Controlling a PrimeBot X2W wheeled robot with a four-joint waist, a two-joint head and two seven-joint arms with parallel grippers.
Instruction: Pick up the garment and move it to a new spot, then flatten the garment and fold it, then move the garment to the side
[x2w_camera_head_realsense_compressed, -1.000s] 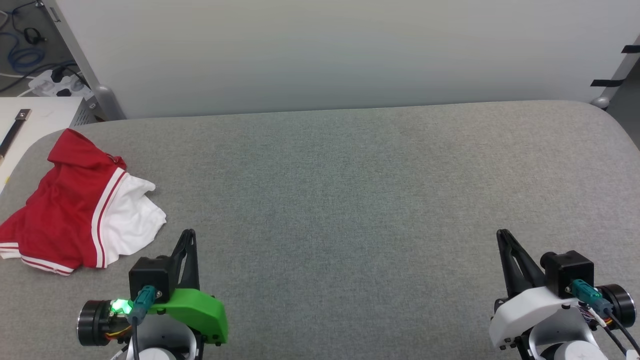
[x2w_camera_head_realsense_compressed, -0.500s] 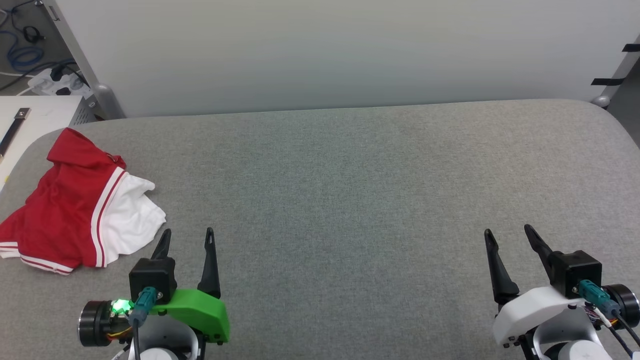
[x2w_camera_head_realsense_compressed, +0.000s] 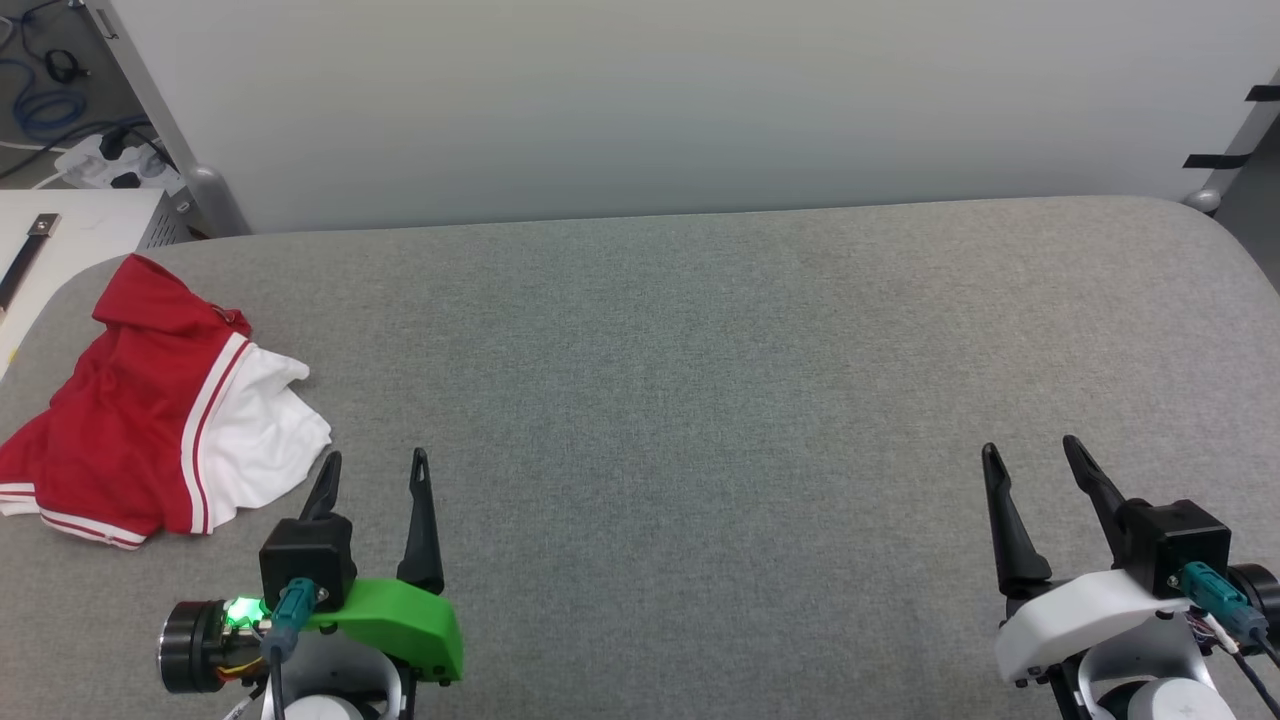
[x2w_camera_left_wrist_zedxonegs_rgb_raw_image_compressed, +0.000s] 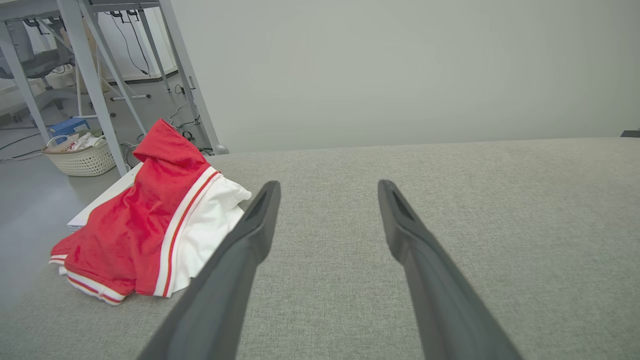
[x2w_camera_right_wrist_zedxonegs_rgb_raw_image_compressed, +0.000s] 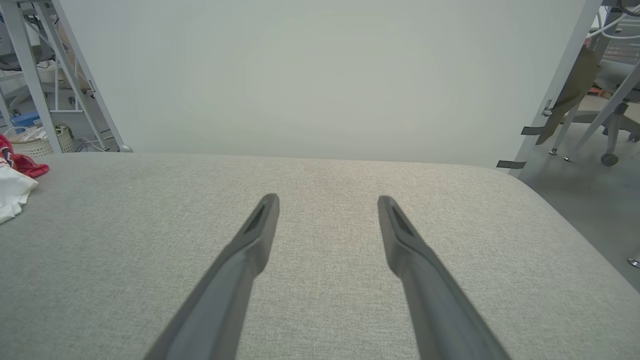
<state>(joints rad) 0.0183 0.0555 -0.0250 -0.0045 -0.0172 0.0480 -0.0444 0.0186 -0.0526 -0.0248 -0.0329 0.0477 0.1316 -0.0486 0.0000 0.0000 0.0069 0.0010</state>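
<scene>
The left gripper (x2w_camera_head_realsense_compressed: 376, 456) sits at the lower left on a green wrist (x2w_camera_head_realsense_compressed: 395, 620). Its two dark fingers (x2w_camera_head_realsense_compressed: 421, 520) are spread apart, point forward and hold nothing. The right gripper (x2w_camera_head_realsense_compressed: 1031, 445), on a white wrist (x2w_camera_head_realsense_compressed: 1070, 615), mirrors it at the lower right, with fingers parted and empty.

matt woven cloth table (x2w_camera_head_realsense_compressed: 700, 400), soft knit garment (x2w_camera_head_realsense_compressed: 130, 420).
</scene>
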